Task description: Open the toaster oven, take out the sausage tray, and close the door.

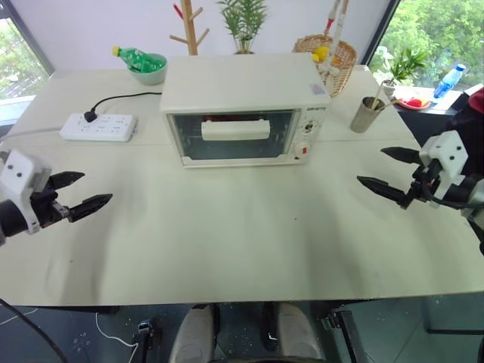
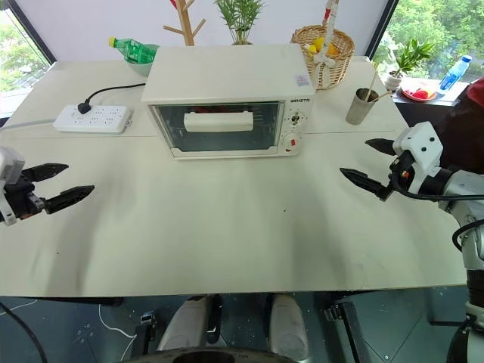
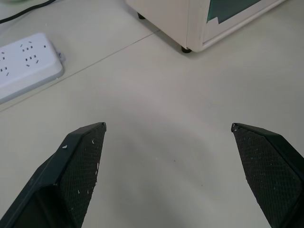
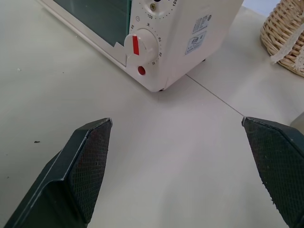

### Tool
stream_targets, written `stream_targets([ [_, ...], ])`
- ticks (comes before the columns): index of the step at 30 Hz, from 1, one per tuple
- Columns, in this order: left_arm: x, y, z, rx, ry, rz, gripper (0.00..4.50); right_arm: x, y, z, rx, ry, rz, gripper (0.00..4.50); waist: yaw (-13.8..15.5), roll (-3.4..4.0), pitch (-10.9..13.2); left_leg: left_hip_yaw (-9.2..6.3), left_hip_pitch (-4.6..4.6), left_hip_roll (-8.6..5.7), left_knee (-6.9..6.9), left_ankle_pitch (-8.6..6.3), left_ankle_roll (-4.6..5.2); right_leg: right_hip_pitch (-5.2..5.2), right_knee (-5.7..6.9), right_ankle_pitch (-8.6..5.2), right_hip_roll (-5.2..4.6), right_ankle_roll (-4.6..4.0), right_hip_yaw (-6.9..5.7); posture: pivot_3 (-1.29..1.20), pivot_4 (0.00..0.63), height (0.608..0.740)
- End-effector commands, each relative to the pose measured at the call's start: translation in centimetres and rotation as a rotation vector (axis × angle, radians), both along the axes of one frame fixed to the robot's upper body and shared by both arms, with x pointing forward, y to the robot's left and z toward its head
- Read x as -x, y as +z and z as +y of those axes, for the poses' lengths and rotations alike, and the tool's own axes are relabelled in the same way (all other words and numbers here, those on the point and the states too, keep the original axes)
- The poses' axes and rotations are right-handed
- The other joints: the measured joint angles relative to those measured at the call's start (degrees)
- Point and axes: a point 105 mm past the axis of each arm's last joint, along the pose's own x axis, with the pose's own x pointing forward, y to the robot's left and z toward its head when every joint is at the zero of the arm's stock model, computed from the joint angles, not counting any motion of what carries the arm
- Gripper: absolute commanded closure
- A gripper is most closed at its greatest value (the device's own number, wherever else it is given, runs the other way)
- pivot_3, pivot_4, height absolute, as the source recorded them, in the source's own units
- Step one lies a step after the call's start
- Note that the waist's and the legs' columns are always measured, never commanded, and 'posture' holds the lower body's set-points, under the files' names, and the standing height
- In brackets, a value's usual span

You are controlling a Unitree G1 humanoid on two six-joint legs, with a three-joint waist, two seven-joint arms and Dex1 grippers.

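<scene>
Cream-white toaster oven (image 1: 245, 110), glass door (image 1: 231, 134) shut

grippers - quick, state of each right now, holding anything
left gripper: open, holding nothing, over the table.
right gripper: open, holding nothing, over the table.

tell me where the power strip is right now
The power strip lies on the table's far left in the head views, left of the toaster oven, near the green bowl.

Sausage tray (image 2: 215, 112) obscured behind handle (image 2: 218, 121)
</scene>
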Motion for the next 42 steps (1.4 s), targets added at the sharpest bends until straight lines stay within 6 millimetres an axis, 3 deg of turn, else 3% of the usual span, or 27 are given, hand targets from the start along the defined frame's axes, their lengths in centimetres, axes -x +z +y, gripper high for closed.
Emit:
stream_targets([
  [1, -0.1, 0.9, -0.1, -0.010, -0.017, -0.037, 0.08, 0.1, 1.6, -0.5, 0.017, -0.015, -0.065, 0.00, 0.0, 0.00, 0.0, 0.00, 0.00, 0.00, 0.00, 0.00, 0.00, 0.00, 0.00, 0.00, 0.00, 0.00, 0.00, 0.00, 0.150, 0.740],
  [15, -0.3, 0.9, 0.0, 0.037, -0.006, -0.035, 0.08, 0.6, 1.2, -0.3, -0.012, -0.011, -0.037, 0.00, 0.0, 0.00, 0.0, 0.03, 0.00, 0.01, -0.01, 0.00, 0.00, -0.02, 0.00, 0.00, 0.00, 0.00, 0.03, 0.00, 0.150, 0.740],
  [19, -0.7, 2.0, -1.1, 0.051, -0.051, -0.071, 0.08, 0.5, 2.0, 0.2, -0.050, -0.001, -0.041, 0.00, 0.1, 0.00, 0.0, 0.04, 0.00, 0.02, -0.01, 0.00, 0.00, -0.03, 0.00, 0.00, 0.00, -0.01, 0.03, 0.00, 0.150, 0.740],
  [21, -1.1, 3.2, -2.6, 0.089, -0.123, -0.086, 0.08, 0.7, 2.8, 1.2, -0.088, 0.045, -0.027, 0.00, 0.1, 0.00, 0.0, 0.04, -0.01, 0.02, 0.00, 0.00, 0.00, -0.03, 0.00, 0.00, 0.00, -0.01, 0.03, 0.00, 0.150, 0.740],
  [28, -2.2, 5.9, -8.1, 0.114, -0.412, -0.088, 0.08, 2.1, 5.1, 7.8, -0.161, 0.254, -0.004, 0.00, 0.1, -0.03, 0.0, 0.04, -0.02, 0.03, 0.00, 0.00, 0.00, -0.02, 0.00, 0.08, 0.09, 0.12, 0.07, 0.00, 0.150, 0.740],
  [36, -3.8, 8.3, -11.6, 0.101, -0.590, -0.117, 0.08, 0.6, 4.2, 13.7, -0.212, 0.293, -0.009, 0.00, -0.1, -0.07, 0.0, 0.06, -0.02, 0.03, -0.01, 0.00, 0.00, -0.09, 0.03, 0.10, 0.30, 0.12, 0.17, 0.00, 0.150, 0.740],
  [42, -4.3, 8.5, -12.4, 0.091, -0.641, -0.114, 0.08, -1.5, 2.9, 16.1, -0.211, 0.292, -0.004, 0.00, -0.2, -0.07, 0.0, 0.13, -0.07, 0.01, -0.01, 0.00, 0.01, -0.18, 0.06, 0.12, 0.35, 0.15, 0.27, 0.00, 0.150, 0.740],
])
